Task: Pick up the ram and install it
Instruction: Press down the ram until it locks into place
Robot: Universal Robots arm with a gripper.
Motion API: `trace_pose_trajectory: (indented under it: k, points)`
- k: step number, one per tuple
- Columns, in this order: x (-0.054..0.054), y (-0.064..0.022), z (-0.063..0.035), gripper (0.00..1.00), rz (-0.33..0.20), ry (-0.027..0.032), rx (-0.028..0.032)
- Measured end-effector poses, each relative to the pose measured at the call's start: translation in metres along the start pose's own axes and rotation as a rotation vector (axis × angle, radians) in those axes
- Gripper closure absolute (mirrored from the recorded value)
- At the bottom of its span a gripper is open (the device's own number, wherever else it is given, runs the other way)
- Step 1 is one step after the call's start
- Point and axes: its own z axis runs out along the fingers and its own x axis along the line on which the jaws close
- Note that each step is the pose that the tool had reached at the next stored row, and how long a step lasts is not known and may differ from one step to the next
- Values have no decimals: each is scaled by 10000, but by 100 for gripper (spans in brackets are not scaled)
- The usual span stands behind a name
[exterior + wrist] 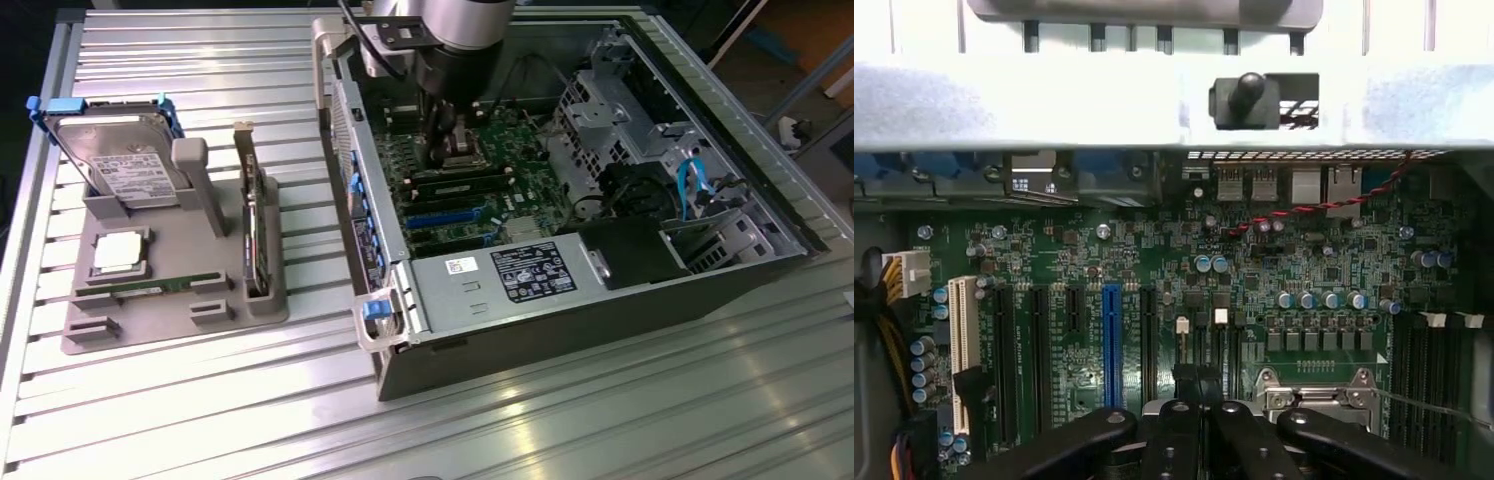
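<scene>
Ribbed aluminium table (561, 420), bright and grooved in long slats, carries everything: an open PC case (747, 270) of dark sheet metal toward the exterior view's right edge, and a grey moulded tray (227, 320) near the exterior view's left edge. Inside the case lies the motherboard (1304, 260), green, dense with small capacitors, black slots and one blue slot, with a red-and-black twisted wire strung across it. The arm (461, 25), a smooth silver cylinder, reaches down into the case over the board, and the gripper (1198, 415) hangs low above the board beside the metal CPU socket (1316, 392); its black fingers (1172, 430) are pressed together, and nothing green can be seen between them, so it appears to hold nothing. On the tray stand a hard drive (127, 165) in a blue-clipped bracket at the far corner, a dark card (254, 235) upright on its edge along the side nearest the case, and a square silver CPU (118, 250). The ram (160, 285), a thin green stick, lies flat in a slot near the tray's front edge, well apart from the gripper. The risk, as I judge it: so close to the board, closed fingers could snag the loose wire, knock a capacitor, or scrape the socket's frame. A thin stick like that would also bend or seat crookedly if pinched off-centre or pressed down tilted.
</scene>
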Motion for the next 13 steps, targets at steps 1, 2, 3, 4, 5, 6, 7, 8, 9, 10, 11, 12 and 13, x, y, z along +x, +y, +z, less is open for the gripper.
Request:
trace_pose_trajectory:
  k: [1,2,3,4,5,6,7,8,9,10,11,12,13]
  points:
    - [0,-17,1,89,-1,8,-1]
    - [0,-37,1,89,-1,20,-3]
    - [0,-60,1,89,-1,32,-6]
    - [0,-76,2,89,-1,40,-9]
    - [0,-121,3,89,-2,65,-17]
    - [0,-141,4,89,-3,78,-21]
    - [-1,-159,4,89,-2,90,-24]
    - [-1,-180,5,89,-3,104,-29]
    - [-1,-223,6,89,-3,134,-40]
    - [-1,-273,7,89,-3,166,-55]
    - [-1,-299,8,89,-4,185,-65]
    - [-1,-325,8,89,-3,204,-74]
    - [-1,-348,9,89,-3,216,-83]
